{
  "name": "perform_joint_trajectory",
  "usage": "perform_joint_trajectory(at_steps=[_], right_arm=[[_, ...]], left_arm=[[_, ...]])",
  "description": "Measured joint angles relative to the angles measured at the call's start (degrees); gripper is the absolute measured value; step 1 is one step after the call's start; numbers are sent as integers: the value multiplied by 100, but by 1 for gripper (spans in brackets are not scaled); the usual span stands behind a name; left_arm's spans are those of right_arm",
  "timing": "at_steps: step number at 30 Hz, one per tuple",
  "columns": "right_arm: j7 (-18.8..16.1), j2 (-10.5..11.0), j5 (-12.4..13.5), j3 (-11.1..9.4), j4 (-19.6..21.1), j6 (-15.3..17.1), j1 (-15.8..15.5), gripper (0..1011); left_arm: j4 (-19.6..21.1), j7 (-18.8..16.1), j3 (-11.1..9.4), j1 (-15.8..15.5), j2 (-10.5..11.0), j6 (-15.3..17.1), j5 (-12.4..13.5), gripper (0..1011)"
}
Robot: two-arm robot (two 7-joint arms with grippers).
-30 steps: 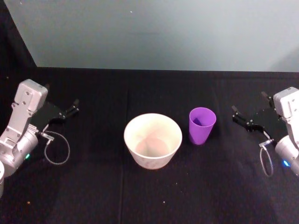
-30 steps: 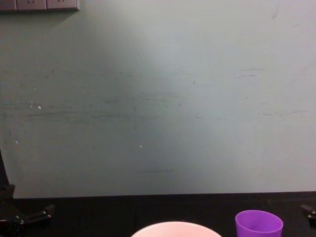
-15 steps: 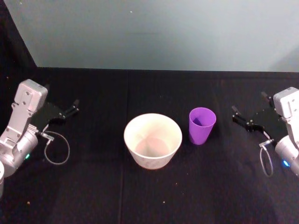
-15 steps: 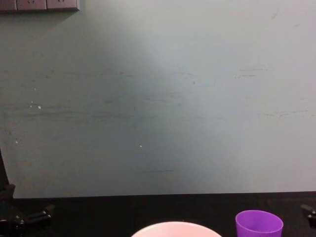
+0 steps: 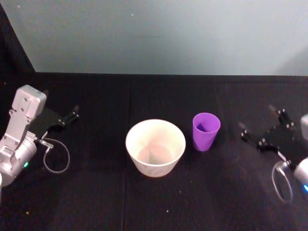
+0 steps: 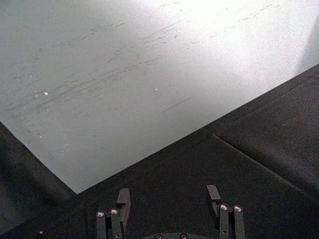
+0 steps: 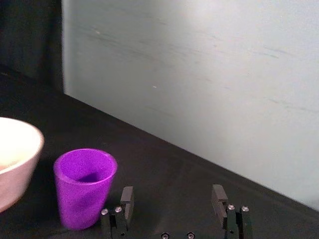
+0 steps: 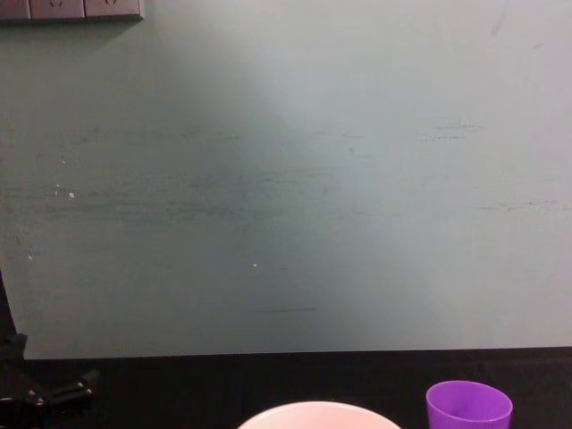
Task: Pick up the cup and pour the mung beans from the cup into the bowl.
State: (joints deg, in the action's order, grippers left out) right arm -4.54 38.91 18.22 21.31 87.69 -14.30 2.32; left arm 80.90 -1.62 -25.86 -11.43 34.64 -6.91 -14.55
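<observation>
**Cup standing upright beside the bowl, both grippers open and holding nothing**

We are seeing the cup (image 5: 206, 131) standing upright on the black table (image 5: 96, 192), near the middle and a little to the right. Its mouth is facing up. The inside is lying in shadow, so we cannot tell what it is holding. Just to its left the bowl (image 5: 156, 168) is sitting upright as well, close to the cup but apart from it, with a narrow strip of dark cloth showing between them. The bowl's pale inside is looking bare from the head view.

Moving outward to the right, the right gripper (image 5: 257, 119) is hovering well above the table beside the cup, clear of it and pointing towards it. Its two fingers are standing wide apart with nothing between them. In the right wrist view the cup is showing ahead of the fingers and off to one side of the gap, with the bowl's edge beyond it.

On the far left side of the table, well apart from the bowl, the left gripper (image 5: 60, 101) is resting idle, its jaws likewise spread and gripping nothing. A thin cable loop (image 5: 55, 161) is hanging from that wrist.

Behind the table a pale grey-green wall (image 5: 154, 33) is rising.
</observation>
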Motion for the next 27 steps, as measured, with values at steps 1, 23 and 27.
perform_joint_trajectory(at_steps=[1, 23, 27], right_arm=[[-64, 27, 60, -24, 21, -50, -64, 1003], [-1913, -656, 1042, 224, -994, -395, 347, 1003], [-2081, -844, 1072, 268, -1238, -348, 530, 1003]], left_arm=[[0, 0, 0, 0, 0, 0, 0, 1000], [0, 0, 0, 0, 0, 0, 0, 1000], [0, 0, 0, 0, 0, 0, 0, 1000]])
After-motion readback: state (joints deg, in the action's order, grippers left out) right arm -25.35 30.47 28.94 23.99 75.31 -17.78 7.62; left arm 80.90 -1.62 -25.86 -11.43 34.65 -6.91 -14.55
